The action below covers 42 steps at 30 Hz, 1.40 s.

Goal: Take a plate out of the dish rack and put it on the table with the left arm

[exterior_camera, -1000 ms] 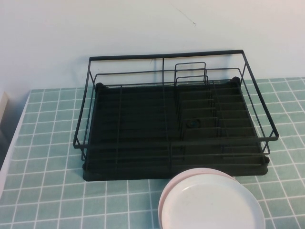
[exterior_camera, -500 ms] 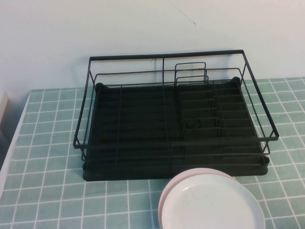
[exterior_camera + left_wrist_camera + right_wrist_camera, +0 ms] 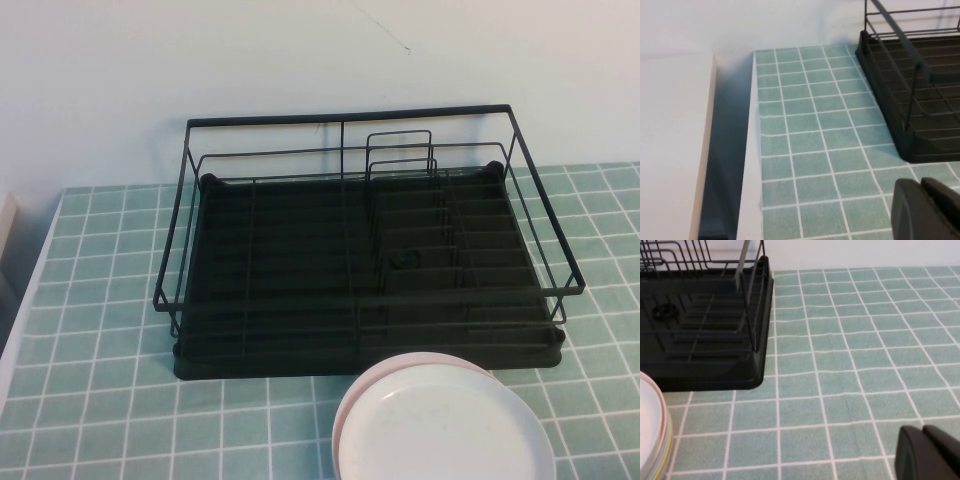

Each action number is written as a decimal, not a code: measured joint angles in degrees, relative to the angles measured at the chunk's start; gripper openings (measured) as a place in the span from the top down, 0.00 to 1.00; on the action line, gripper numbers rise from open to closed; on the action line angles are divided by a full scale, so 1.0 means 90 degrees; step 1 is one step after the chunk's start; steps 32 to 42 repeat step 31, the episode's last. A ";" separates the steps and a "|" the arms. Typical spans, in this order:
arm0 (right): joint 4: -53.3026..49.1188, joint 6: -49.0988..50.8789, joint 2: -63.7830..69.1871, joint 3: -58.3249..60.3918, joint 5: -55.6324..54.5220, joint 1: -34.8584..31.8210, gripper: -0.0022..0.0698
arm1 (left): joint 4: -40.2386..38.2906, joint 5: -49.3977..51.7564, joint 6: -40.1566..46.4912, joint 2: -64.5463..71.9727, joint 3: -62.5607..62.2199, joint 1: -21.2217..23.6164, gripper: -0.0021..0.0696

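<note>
1. On the teal-tiled worktop stands the dish rack, a black wire frame on a black tray base, with small upright dividers toward its far right part; nothing lies in it that the high view shows.
2. Just in front of the rack's near right corner the creamy-white plate lies flat on top of a pale pink plate, whose rim shows as a thin crescent along the left and far edge; the stack runs off the near edge of the high view.
3. The left hand shows only in its own wrist view, as a dark tip above bare tiles, beside the rack's left end and near the worktop's left edge; its two fingers lie pressed together, closed on nothing.
4. The right hand shows likewise only in its wrist view, above open tiles to the right of the rack, its fingers closed together and holding nothing, with the plate stack's edge at the left side of that view.
</note>
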 joint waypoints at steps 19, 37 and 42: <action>0.0000 0.0000 0.0000 0.0000 0.0000 0.0000 0.97 | -0.1262 -0.1517 0.0405 -0.0414 0.1692 0.1497 0.97; 0.0000 0.0000 0.0000 0.0000 0.0000 0.0000 0.97 | -0.1341 -0.1492 0.0405 -0.0414 0.1675 0.1497 0.97; 0.0000 0.0000 0.0000 0.0000 0.0000 0.0000 0.97 | -0.1341 -0.1492 0.0405 -0.0414 0.1675 0.1497 0.97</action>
